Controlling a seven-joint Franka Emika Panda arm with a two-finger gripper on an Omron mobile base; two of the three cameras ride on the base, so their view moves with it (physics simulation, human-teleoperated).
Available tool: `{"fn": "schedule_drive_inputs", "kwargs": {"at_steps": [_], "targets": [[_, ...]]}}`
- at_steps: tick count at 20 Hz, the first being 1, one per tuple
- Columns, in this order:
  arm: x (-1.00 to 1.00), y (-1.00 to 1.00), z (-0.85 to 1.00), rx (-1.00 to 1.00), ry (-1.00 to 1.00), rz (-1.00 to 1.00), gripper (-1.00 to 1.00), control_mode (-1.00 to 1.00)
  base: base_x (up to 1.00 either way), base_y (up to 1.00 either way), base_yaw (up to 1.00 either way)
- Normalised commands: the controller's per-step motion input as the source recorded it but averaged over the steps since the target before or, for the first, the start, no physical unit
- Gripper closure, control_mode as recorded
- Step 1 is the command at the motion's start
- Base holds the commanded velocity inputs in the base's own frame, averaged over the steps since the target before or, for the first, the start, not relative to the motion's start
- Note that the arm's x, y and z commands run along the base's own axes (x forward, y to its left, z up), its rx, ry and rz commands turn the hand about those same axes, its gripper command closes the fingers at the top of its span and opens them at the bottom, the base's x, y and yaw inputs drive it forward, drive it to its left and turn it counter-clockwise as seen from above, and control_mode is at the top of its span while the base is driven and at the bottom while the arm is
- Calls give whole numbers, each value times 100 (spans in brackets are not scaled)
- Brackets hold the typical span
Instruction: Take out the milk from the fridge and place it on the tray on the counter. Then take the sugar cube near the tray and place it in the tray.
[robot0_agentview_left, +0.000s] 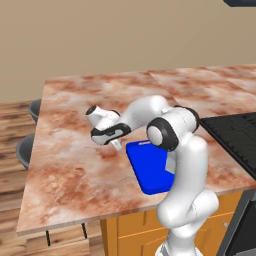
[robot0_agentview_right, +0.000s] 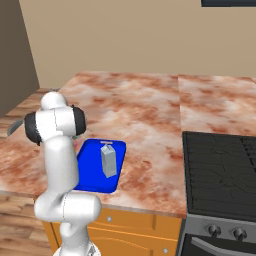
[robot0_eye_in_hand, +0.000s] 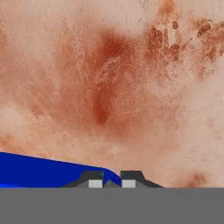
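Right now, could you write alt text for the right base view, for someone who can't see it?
A pale milk carton stands upright in a blue tray near the front edge of a marbled counter. A white robot arm rises at left; a dark stovetop lies at right.

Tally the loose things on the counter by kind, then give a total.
Blue tray: 1
Milk carton, standing upright in the tray: 1
Total: 2
No sugar cube shows between the nearly shut jaws at the tray's edge, so none is counted.
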Motion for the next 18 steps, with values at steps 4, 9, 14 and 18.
{"fn": "schedule_drive_inputs", "kwargs": {"at_steps": [4, 9, 14, 18], "targets": [[-75, -4, 62, -2, -5, 0, 100, -100, 0, 0, 0], [-88, -48, 16, -3, -5, 0, 100, -100, 0, 0, 0], [-67, -75, 0, 0, -3, 0, 100, -100, 0, 0, 0], [-27, -60, 0, 0, 0, 0, 100, -100, 0, 0, 0]]}}
